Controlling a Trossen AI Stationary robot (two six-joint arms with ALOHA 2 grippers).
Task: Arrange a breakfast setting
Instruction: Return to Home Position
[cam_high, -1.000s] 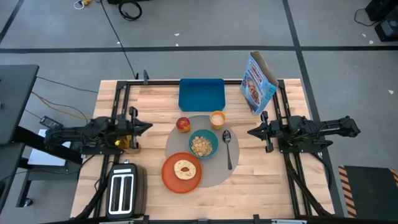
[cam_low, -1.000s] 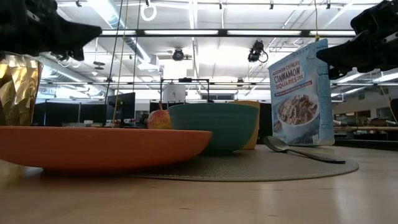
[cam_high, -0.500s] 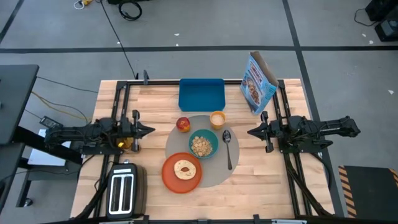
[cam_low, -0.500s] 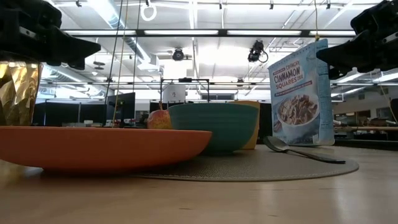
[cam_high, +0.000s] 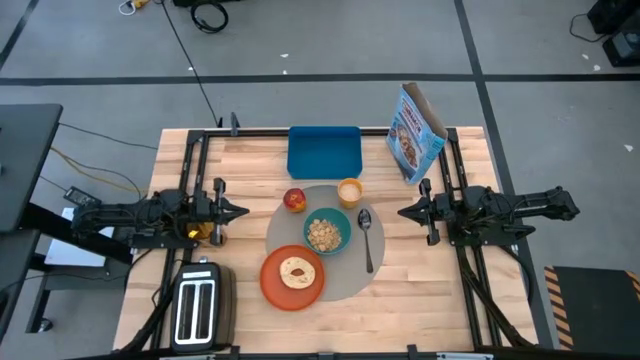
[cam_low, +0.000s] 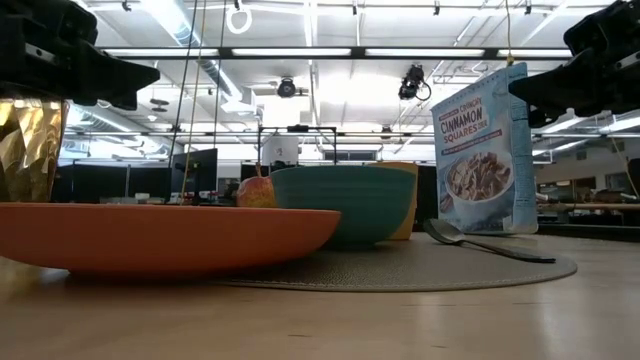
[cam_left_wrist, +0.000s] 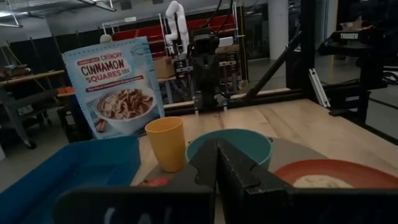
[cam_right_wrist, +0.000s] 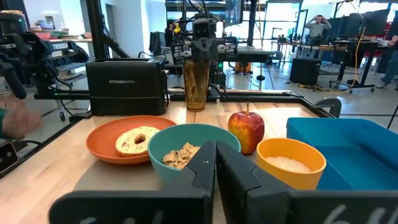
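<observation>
"Crunchy Cinnamon Squares" on blue cereal box (cam_left_wrist: 115, 84), "KitchenSmith" on toaster (cam_right_wrist: 127, 87)

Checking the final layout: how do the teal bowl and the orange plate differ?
The teal bowl is deep and holds cereal; the orange plate is shallow, wider, and holds round bread. The bowl sits mid-mat; the plate overhangs the edge of the grey mat. Both are round.

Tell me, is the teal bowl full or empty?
Partly full: the teal bowl holds cereal pieces, lying below its rim in the right wrist view.
</observation>
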